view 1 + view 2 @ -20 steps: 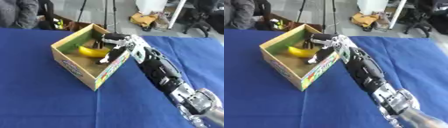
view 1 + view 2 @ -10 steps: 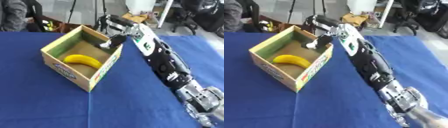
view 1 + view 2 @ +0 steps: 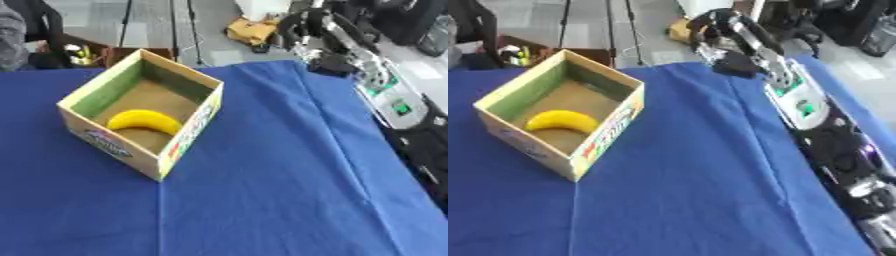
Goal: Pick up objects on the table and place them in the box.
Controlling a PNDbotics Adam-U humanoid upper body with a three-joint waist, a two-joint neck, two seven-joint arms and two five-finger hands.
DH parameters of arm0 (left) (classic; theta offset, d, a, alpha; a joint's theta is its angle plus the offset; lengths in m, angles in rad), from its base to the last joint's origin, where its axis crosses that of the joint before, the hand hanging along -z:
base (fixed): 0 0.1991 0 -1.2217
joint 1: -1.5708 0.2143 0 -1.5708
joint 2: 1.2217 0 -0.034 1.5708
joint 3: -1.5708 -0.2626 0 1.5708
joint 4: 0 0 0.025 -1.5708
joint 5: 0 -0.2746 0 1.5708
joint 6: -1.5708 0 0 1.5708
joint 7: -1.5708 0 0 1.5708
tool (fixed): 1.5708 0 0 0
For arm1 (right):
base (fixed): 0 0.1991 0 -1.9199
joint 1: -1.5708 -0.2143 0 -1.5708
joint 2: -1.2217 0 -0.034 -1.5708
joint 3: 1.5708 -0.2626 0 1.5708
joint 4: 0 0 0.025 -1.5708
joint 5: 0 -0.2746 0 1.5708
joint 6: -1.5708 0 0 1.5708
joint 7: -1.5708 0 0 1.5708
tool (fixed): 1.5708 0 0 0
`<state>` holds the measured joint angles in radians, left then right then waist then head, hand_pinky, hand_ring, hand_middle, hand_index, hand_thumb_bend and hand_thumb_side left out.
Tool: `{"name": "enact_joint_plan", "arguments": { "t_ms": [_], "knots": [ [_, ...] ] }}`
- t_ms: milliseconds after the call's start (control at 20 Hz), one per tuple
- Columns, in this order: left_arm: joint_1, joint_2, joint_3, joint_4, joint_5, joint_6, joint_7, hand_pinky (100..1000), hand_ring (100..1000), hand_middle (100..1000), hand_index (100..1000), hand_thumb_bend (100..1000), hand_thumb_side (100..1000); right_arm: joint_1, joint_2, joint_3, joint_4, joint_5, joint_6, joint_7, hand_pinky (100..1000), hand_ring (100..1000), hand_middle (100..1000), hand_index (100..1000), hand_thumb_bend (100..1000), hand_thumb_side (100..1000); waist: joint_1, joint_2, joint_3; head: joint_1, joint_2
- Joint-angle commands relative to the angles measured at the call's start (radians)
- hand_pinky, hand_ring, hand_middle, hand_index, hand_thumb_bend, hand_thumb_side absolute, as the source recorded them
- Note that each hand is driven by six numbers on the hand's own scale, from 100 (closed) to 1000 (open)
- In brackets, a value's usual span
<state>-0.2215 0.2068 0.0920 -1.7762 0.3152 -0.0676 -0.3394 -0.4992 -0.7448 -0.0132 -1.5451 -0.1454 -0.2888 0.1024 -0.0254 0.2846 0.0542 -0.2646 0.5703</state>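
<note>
The banana (image 3: pixel 144 121) lies on the brown floor of the box (image 3: pixel 188 135), curved, yellow, toward the near-left side of the interior and touching nothing but the floor. The box is open-topped cardboard, green on its inner walls, with printed colour on its outer near faces; it sits askew on the blue-covered desk (image 3: pixel 280 190), one corner pointing toward you. The cloth around the box carries a few long creases. Your right hand (image 3: pixel 715 27) is well apart from the box, raised past the far edge of the desk at the upper right, with the arm (image 3: pixel 798 100) running back along the right side of both views, its silver and white segments and a small green light visible. The fingers (image 3: pixel 700 24) appear curled downward with nothing seen between them, though the blur there limits certainty. Your left hand does not show in either view. Beyond the desk you have grey floor, a crumpled yellow-brown item (image 3: pixel 252 31), tripod legs and a dark container (image 3: pixel 83 52) holding small coloured things behind the box.
</note>
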Motion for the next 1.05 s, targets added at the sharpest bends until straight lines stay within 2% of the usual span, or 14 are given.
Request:
{"name": "enact_joint_plan", "arguments": {
  "t_ms": [50, 200, 350, 600, 650, 700, 800, 1050],
  "knots": [
    [-0.006, 0.033, 0.028, -0.009, -0.001, -0.014, 0.037, 655, 682, 618, 717, 323, 1000, 0.084, 0.000, -0.061, -0.119, -0.155, 0.036, -0.050, 634, 578, 640, 763, 100, 656, 0.007, -0.022, -0.021, 0.040, 0.011],
    [-0.008, 0.037, 0.038, -0.003, -0.004, -0.018, 0.062, 654, 686, 623, 718, 320, 1000, 0.182, 0.083, -0.089, -0.198, -0.192, 0.056, -0.041, 639, 586, 651, 770, 100, 677, 0.017, -0.021, -0.054, 0.068, 0.015],
    [-0.012, 0.032, 0.039, 0.000, -0.008, -0.018, 0.074, 654, 686, 624, 718, 319, 1000, 0.239, 0.168, -0.106, -0.244, -0.195, 0.074, -0.031, 640, 585, 650, 769, 100, 683, 0.022, -0.019, -0.065, 0.077, 0.023],
    [-0.013, 0.030, 0.038, 0.001, -0.011, -0.018, 0.078, 654, 686, 624, 718, 319, 1000, 0.257, 0.195, -0.111, -0.270, -0.192, 0.090, -0.031, 640, 585, 650, 769, 100, 683, 0.024, -0.019, -0.067, 0.079, 0.024],
    [-0.013, 0.029, 0.037, 0.000, -0.011, -0.018, 0.078, 654, 685, 622, 718, 319, 1000, 0.257, 0.195, -0.112, -0.271, -0.192, 0.091, -0.031, 639, 583, 651, 767, 100, 503, 0.024, -0.019, -0.067, 0.079, 0.024],
    [-0.011, 0.022, 0.034, 0.001, -0.011, -0.017, 0.077, 653, 682, 621, 717, 310, 1000, 0.265, 0.204, -0.119, -0.266, -0.199, 0.093, -0.038, 638, 577, 641, 762, 100, 688, 0.031, -0.016, -0.067, 0.080, 0.032],
    [-0.007, 0.009, 0.030, 0.003, -0.018, -0.015, 0.073, 652, 682, 622, 717, 310, 1000, 0.292, 0.245, -0.130, -0.272, -0.224, 0.090, -0.054, 638, 576, 638, 760, 100, 689, 0.044, -0.014, -0.071, 0.080, 0.043],
    [-0.002, 0.001, 0.027, 0.001, -0.025, -0.014, 0.071, 652, 683, 624, 717, 312, 1000, 0.319, 0.370, -0.129, -0.308, -0.205, 0.110, -0.040, 636, 574, 636, 758, 100, 692, 0.046, -0.013, -0.078, 0.084, 0.058]
  ]
}}
